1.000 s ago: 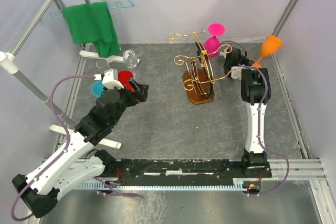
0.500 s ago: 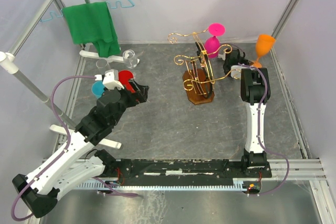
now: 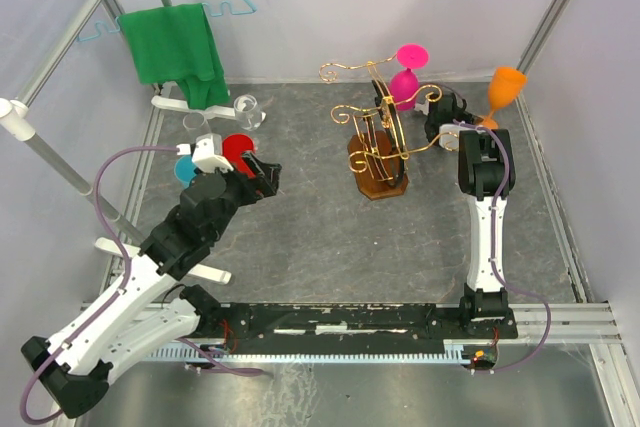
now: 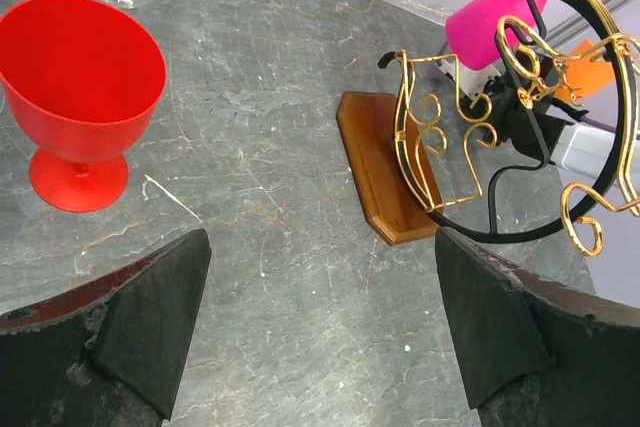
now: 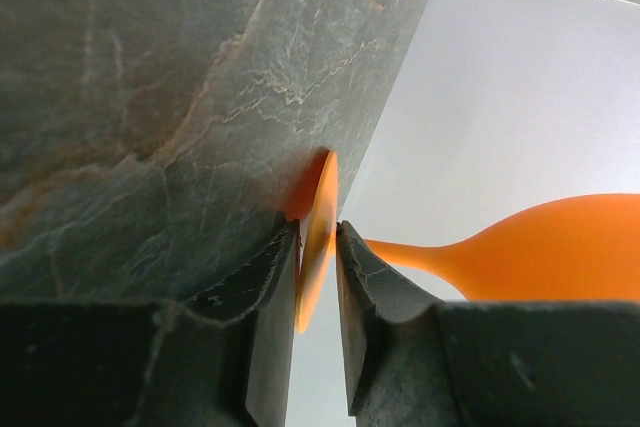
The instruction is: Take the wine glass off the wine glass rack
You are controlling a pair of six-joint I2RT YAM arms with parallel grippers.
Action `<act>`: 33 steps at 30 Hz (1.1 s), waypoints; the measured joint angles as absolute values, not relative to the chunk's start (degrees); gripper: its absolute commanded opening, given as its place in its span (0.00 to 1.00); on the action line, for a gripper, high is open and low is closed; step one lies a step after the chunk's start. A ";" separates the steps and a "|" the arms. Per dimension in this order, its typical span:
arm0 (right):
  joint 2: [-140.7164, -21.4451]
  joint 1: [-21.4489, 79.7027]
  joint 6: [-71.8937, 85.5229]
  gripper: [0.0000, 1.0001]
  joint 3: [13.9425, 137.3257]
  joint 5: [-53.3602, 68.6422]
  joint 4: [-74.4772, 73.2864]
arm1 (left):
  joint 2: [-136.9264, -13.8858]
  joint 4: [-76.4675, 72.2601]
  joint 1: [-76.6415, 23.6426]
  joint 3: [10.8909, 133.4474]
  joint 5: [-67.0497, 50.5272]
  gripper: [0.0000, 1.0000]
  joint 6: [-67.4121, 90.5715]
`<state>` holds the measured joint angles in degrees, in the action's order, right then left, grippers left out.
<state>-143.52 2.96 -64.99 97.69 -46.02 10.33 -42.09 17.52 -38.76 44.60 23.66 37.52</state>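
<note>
The wine glass rack (image 3: 375, 142) of gold wire on a brown wooden base stands mid-table and also shows in the left wrist view (image 4: 420, 137). A pink wine glass (image 3: 405, 82) hangs on it, bowl down (image 4: 485, 32). My right gripper (image 3: 478, 125) is to the right of the rack, off it. It is opening around the flat foot of an orange wine glass (image 3: 506, 85), whose bowl (image 5: 550, 247) stands up toward the back wall. The foot's edge is down at the table. My left gripper (image 3: 265, 169) is open and empty (image 4: 320, 242), facing the rack from the left.
A red cup (image 3: 238, 147) and a blue cup (image 3: 186, 167) stand by my left wrist, with a clear glass (image 3: 247, 110) behind them. A green cloth (image 3: 175, 42) hangs on a turquoise hanger at the back left. Metal frame poles run along both sides.
The orange glass has swung from leaning right to more upright, its bowl moving left. The left arm has shifted slightly, its gripper still open.
</note>
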 measured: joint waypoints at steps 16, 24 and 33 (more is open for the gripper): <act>-139.44 4.99 -62.59 0.40 95.31 -43.27 3.49 | -38.41 17.74 -38.76 43.99 23.68 0.99 37.50; -138.21 6.24 -60.23 0.38 95.24 -42.37 -1.06 | -36.27 18.57 -38.76 43.64 23.92 0.99 37.47; -135.24 6.83 -53.63 0.38 95.31 -37.95 -10.04 | -35.38 18.98 -38.76 43.27 23.94 0.99 37.47</act>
